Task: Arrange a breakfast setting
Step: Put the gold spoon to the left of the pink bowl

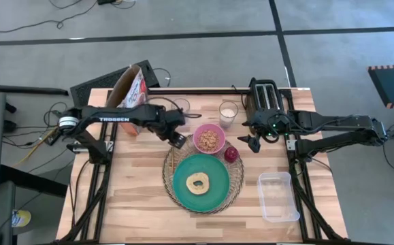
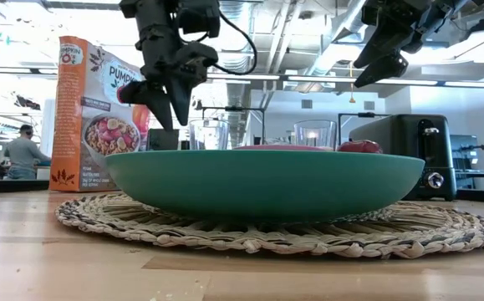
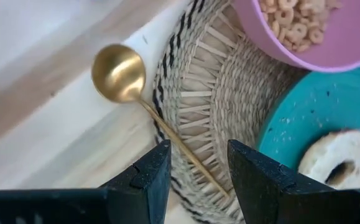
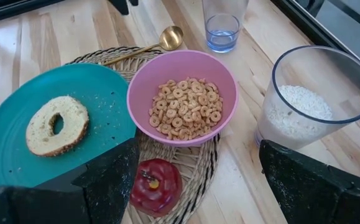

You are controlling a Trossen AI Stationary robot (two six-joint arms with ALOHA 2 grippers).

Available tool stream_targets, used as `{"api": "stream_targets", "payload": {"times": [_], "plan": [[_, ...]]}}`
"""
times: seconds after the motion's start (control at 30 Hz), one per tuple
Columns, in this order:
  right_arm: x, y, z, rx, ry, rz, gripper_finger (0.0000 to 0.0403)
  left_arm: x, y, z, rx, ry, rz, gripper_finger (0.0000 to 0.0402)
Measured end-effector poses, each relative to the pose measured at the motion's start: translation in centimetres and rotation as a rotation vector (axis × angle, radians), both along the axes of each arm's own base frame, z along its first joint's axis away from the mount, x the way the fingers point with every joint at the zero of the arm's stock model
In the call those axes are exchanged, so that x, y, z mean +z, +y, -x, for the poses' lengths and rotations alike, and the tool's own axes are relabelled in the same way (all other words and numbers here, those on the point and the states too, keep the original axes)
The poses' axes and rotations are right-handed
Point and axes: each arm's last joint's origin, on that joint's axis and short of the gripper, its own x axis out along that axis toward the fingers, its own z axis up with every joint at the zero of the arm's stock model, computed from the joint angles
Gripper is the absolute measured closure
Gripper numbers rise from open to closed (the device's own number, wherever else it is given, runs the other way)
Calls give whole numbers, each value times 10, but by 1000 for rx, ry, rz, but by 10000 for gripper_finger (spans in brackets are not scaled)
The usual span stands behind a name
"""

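spoon [image 3: 119,73]: thin, stiff, slippery, lies flat | handle runs between left gripper [image 3: 198,171] open fingers, pinch mid-handle | right gripper [image 4: 195,180] fingers spread, empty

Grey floor [image 1: 203,20] crossed by dark lines, exposed ceiling ducts [image 2: 308,25] — striplights, person [image 2: 26,152] seated far back

Overhead, table-level, two wrist views of teal plate [image 1: 200,181]
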Motion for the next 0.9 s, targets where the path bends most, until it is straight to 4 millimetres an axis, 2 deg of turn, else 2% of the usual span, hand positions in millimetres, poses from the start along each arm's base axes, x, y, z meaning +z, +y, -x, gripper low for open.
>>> {"api": "stream_targets", "payload": {"times": [0.2,0.53,0.9], "plan": [[0,0,0,13,2,17,42,-18,-11,-12,115,61,5,260],[0,0,0,18,8,23,42,-66,-13,-28,170,215,37,260],[0,0,0,19,11,25,42,-90,-12,-36,203,260,8,260]]}}
